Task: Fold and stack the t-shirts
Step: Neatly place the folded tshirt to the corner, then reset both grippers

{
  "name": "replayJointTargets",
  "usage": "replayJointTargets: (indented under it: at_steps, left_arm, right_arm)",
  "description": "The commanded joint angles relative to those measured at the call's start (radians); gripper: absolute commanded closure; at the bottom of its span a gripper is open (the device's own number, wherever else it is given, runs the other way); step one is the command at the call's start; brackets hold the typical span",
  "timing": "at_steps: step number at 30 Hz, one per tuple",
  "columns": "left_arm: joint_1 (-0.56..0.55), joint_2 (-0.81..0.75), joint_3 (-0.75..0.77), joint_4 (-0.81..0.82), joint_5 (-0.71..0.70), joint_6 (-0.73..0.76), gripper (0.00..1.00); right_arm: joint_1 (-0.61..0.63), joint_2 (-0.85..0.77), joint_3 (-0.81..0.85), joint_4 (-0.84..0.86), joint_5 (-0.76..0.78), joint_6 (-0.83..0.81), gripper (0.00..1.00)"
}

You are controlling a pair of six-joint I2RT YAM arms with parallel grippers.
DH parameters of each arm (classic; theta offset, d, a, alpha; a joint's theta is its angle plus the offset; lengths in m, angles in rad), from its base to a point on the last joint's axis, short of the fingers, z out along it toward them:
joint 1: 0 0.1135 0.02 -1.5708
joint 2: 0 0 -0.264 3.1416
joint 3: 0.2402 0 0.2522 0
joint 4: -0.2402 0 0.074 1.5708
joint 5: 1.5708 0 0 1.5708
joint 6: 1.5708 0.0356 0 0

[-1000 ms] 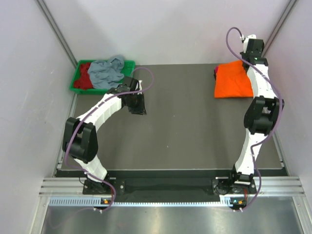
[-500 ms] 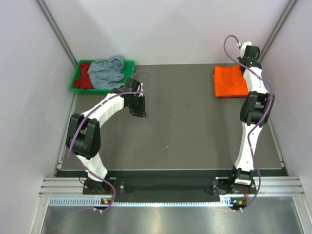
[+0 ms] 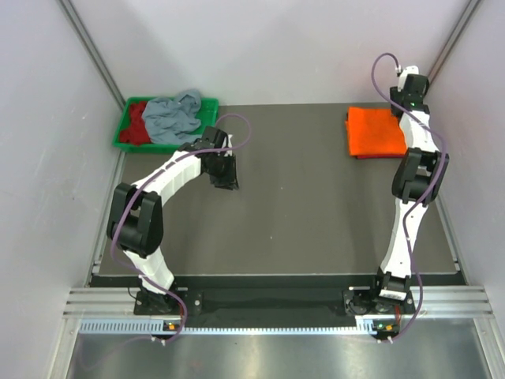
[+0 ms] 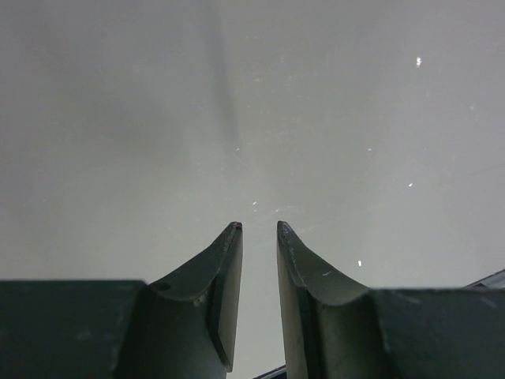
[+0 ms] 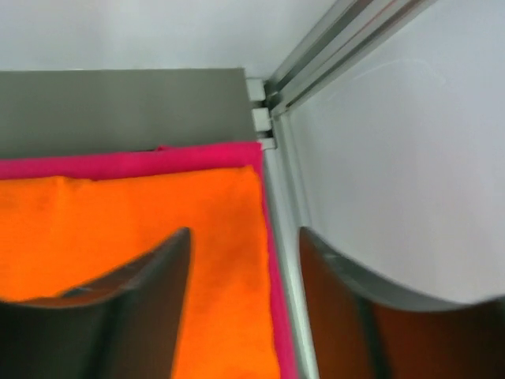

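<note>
The magenta shirt [image 5: 158,160] is being hidden almost wholly under the orange shirt [image 5: 118,221]; in the green tray [image 3: 210,104], the dark red shirt [image 3: 136,126] is being partly covered by the grey-blue shirt [image 3: 172,118].

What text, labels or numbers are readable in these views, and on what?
No readable text in any view.
Orange t-shirt, magenta t-shirt, grey-blue t-shirt, dark red t-shirt: plain, no print showing.
Green tray: no label visible.
Base rail: small coloured lights only; any markings are too small to read.

lab test cell: white panel walls [image 3: 276,47], aluminium frame [image 3: 442,302].
</note>
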Motion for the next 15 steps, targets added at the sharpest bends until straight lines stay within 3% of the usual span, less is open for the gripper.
replayJointTargets:
  at_steps: [1, 2, 6, 8, 12, 15]
  left_arm:
    - [0.002, -0.061, -0.012, 0.059, 0.048, 0.007, 0.70]
    - [0.002, -0.070, -0.015, 0.071, 0.056, 0.011, 0.70]
    - [0.003, -0.137, -0.043, 0.117, 0.093, 0.013, 0.68]
    - [0.003, -0.182, -0.041, 0.125, 0.094, 0.020, 0.68]
    - [0.005, -0.258, -0.047, 0.162, 0.096, 0.031, 0.66]
    - [0.005, -0.329, -0.050, 0.183, 0.114, 0.031, 0.64]
  right_arm:
    - [0.001, -0.098, 0.008, 0.038, -0.052, 0.087, 0.41]
    - [0.016, -0.118, 0.009, 0.015, -0.041, 0.118, 0.32]
    - [0.057, -0.274, -0.085, -0.109, 0.043, 0.291, 0.23]
    - [0.077, -0.408, -0.212, -0.146, 0.022, 0.406, 0.01]
    - [0.126, -0.652, -0.458, -0.236, -0.038, 0.495, 0.00]
    - [0.159, -0.827, -0.642, -0.304, -0.177, 0.544, 0.00]
